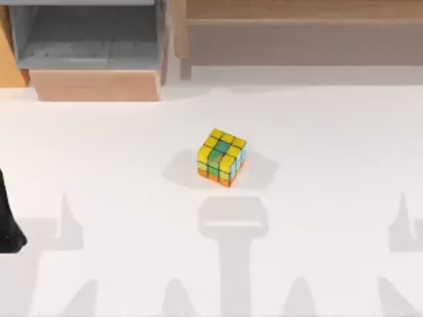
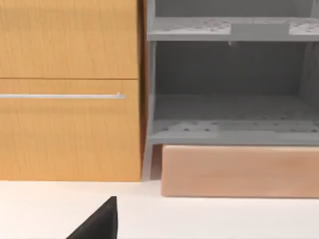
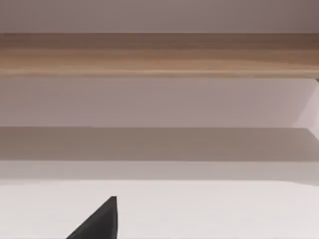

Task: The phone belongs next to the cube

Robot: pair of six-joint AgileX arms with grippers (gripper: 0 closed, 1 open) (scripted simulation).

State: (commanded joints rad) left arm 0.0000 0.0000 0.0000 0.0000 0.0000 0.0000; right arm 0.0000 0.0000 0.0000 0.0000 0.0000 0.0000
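Yellow cube [image 1: 222, 157]: mostly yellow tiles, table [image 1: 317, 198] centre, no writing legible.
Left arm [image 1: 8, 218]: dark shape at 9 o'clock edge, probably parked; grip unreadable.
Cabinet [image 1: 92, 49]: 11 o'clock, grey shelves.

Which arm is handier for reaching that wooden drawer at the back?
Probably left: the left arm sits at the table's left edge, and its wrist camera faces the drawer. The right's faces a plain ledge.

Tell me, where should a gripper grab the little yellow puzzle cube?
Probably from above: the small yellow puzzle cube with black grid lines sits flat on the white table, turned cornerwise, nothing beside it. Fingers would close on two opposite flat side faces, turned to match its angle.
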